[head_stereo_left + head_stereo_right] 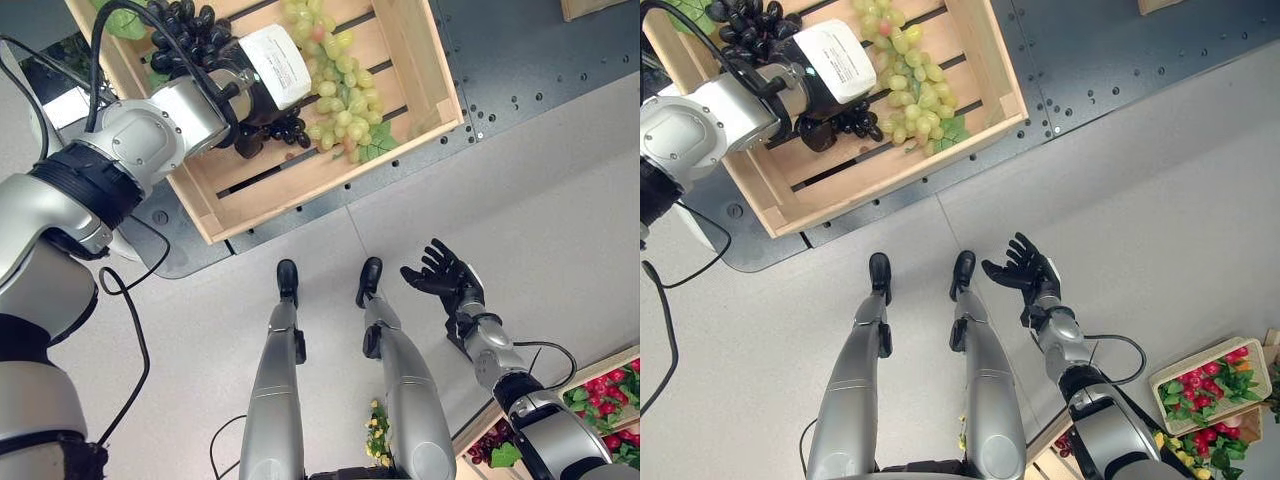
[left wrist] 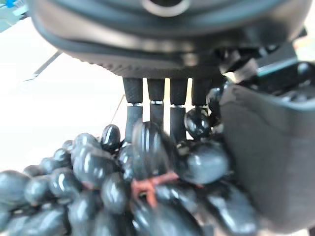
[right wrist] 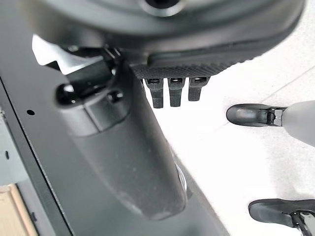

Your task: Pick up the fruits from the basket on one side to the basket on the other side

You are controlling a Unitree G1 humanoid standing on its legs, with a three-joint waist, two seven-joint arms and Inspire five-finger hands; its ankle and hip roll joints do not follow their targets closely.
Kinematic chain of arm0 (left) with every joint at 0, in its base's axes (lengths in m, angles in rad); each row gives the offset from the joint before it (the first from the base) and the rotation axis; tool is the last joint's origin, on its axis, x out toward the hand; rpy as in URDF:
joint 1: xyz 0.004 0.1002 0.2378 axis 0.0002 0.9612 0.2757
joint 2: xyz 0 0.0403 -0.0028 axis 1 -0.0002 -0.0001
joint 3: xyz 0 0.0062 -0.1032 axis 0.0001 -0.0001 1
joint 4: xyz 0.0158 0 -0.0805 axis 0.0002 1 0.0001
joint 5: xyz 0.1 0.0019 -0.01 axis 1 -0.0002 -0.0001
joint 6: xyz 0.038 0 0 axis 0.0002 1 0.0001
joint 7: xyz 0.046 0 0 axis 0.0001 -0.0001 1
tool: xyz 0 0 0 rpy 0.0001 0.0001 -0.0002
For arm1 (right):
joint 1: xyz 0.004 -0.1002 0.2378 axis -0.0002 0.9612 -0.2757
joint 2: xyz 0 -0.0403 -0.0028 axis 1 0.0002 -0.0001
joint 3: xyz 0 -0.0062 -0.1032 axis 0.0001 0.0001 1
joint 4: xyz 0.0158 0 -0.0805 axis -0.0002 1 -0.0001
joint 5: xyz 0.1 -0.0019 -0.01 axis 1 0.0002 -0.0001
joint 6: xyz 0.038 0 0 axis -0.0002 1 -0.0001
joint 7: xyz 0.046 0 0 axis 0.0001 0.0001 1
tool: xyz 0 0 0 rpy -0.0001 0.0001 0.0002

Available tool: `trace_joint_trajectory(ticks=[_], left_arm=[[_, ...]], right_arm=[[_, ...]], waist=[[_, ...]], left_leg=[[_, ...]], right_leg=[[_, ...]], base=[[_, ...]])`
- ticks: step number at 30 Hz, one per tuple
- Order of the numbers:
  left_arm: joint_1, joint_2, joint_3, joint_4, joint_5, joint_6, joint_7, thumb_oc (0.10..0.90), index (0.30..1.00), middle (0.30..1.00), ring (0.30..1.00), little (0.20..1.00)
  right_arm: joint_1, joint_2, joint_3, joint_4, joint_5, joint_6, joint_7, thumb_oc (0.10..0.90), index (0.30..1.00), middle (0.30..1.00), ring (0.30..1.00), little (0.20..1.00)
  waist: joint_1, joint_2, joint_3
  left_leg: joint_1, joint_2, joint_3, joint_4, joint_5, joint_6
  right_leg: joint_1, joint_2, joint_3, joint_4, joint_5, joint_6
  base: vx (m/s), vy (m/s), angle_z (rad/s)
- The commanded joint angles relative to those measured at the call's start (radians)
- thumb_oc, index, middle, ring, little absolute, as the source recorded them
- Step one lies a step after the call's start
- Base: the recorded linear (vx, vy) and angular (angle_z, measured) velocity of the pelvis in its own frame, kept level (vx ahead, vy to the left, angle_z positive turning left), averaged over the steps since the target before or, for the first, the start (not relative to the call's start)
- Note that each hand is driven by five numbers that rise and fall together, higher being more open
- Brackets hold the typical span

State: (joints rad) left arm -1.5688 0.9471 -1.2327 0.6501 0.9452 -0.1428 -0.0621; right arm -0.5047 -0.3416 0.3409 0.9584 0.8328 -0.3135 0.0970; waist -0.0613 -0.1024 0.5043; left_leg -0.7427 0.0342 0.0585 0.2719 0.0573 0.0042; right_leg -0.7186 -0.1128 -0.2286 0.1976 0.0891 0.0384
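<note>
A pale wooden crate (image 1: 330, 172) stands on a dark platform at the top. My left hand (image 1: 252, 88) reaches into it, with a white cover on its back. The hand is closed on a bunch of dark grapes (image 1: 281, 129); in the left wrist view that bunch (image 2: 123, 191) lies between the fingers (image 2: 157, 105) and the thumb (image 2: 266, 157). A bunch of green grapes (image 1: 336, 82) lies to the right of the hand. My right hand (image 1: 446, 279) hangs open over the floor, holding nothing.
The dark metal platform (image 1: 520, 60) runs along the top under the crate. At the lower right stand small wooden baskets with red fruit and leaves (image 1: 1206, 386) and dark red fruit (image 1: 495, 440). A small yellowish bunch (image 1: 378, 430) lies on the grey floor.
</note>
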Motion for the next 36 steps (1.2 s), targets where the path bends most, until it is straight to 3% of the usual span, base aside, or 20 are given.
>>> trace_joint_trajectory(ticks=[1,7,11,12,16,18,22,23,28,36], left_arm=[[0.066,0.068,0.012,0.108,0.032,0.078,0.050,0.400,0.300,0.300,0.300,0.300],[0.073,0.088,0.031,0.089,-0.105,0.078,0.190,0.400,0.300,0.300,0.300,0.300],[0.129,0.102,0.106,0.079,-0.369,0.079,0.355,0.400,0.300,0.300,0.300,0.300],[0.172,0.101,0.162,0.088,-0.504,0.055,0.421,0.400,0.300,0.300,0.300,0.300],[0.305,0.064,0.344,0.140,-0.667,-0.043,0.508,0.400,0.300,0.300,0.300,0.300],[0.435,0.001,0.527,0.182,-0.770,-0.157,0.560,0.400,0.300,0.300,0.300,0.300],[0.537,-0.071,0.711,0.191,-0.929,-0.240,0.559,0.400,0.300,0.300,0.300,0.300],[0.582,-0.099,0.780,0.183,-1.000,-0.265,0.558,0.400,0.300,0.300,0.300,0.300],[0.693,-0.180,0.929,0.125,-1.179,-0.314,0.566,0.400,0.300,0.300,0.300,0.300],[0.808,-0.257,1.033,0.042,-1.303,-0.387,0.577,0.400,0.300,0.300,0.300,0.300]], right_arm=[[0.050,-0.039,-0.034,-0.053,0.040,-0.067,0.005,0.800,0.900,0.900,0.900,0.900],[0.056,-0.044,-0.027,-0.098,0.042,-0.069,0.009,0.800,0.900,0.900,0.900,0.900],[0.064,-0.044,-0.021,-0.150,0.035,-0.065,-0.007,0.800,0.900,0.900,0.900,0.900],[0.073,-0.041,-0.019,-0.168,0.035,-0.063,-0.015,0.800,0.900,0.900,0.900,0.900],[0.093,-0.023,-0.017,-0.205,0.007,-0.061,-0.044,0.800,0.900,0.900,0.900,0.900],[0.106,-0.001,-0.011,-0.244,-0.030,-0.044,-0.079,0.800,0.900,0.900,0.900,0.900],[0.114,0.019,-0.003,-0.285,-0.070,-0.031,-0.108,0.800,0.900,0.900,0.900,0.900],[0.126,0.030,0.001,-0.308,-0.090,-0.022,-0.119,0.800,0.900,0.900,0.900,0.900],[0.165,0.047,0.019,-0.383,-0.163,-0.019,-0.141,0.800,0.900,0.900,0.900,0.900],[0.225,0.045,0.044,-0.510,-0.268,-0.033,-0.129,0.800,0.900,0.900,0.900,0.900]], waist=[[0.014,0.034,0.016],[0.023,0.042,0.016],[0.038,0.047,0.016],[0.045,0.047,0.016],[0.055,0.048,0.016],[0.063,0.050,0.016],[0.069,0.052,0.014],[0.070,0.055,-0.007],[0.065,0.071,-0.070],[0.049,0.110,-0.163]], left_leg=[[0.105,-0.022,0.054,-0.062,-0.062,0.028],[0.153,-0.025,0.055,-0.065,-0.071,0.032],[0.208,-0.030,0.048,-0.080,-0.074,0.035],[0.236,-0.031,0.047,-0.089,-0.074,0.035],[0.294,-0.034,0.042,-0.109,-0.072,0.036],[0.364,-0.036,0.036,-0.137,-0.069,0.037],[0.448,-0.038,0.028,-0.166,-0.070,0.036],[0.478,-0.038,0.024,-0.182,-0.072,0.035],[0.560,-0.041,0.012,-0.232,-0.072,0.029],[0.673,-0.041,0.010,-0.293,-0.075,0.021]], right_leg=[[0.085,0.000,0.015,-0.007,-0.004,0.056],[0.132,-0.003,0.015,-0.009,-0.013,0.055],[0.182,-0.006,0.016,-0.016,-0.019,0.053],[0.208,-0.006,0.015,-0.018,-0.023,0.053],[0.260,-0.006,0.018,-0.024,-0.031,0.050],[0.319,-0.007,0.024,-0.028,-0.044,0.046],[0.389,-0.009,0.031,-0.031,-0.061,0.041],[0.414,-0.011,0.036,-0.036,-0.070,0.038],[0.489,-0.018,0.041,-0.069,-0.087,0.029],[0.612,-0.024,0.035,-0.152,-0.089,0.021]], base=[[0.00,0.000,0.00],[-0.02,-0.003,0.00],[-0.02,-0.010,-0.01],[0.00,0.000,0.00],[0.00,0.000,0.00],[0.00,-0.008,-0.02],[0.01,-0.003,-0.01],[0.05,0.000,-0.02],[0.06,0.012,0.00],[0.06,0.007,0.00]])
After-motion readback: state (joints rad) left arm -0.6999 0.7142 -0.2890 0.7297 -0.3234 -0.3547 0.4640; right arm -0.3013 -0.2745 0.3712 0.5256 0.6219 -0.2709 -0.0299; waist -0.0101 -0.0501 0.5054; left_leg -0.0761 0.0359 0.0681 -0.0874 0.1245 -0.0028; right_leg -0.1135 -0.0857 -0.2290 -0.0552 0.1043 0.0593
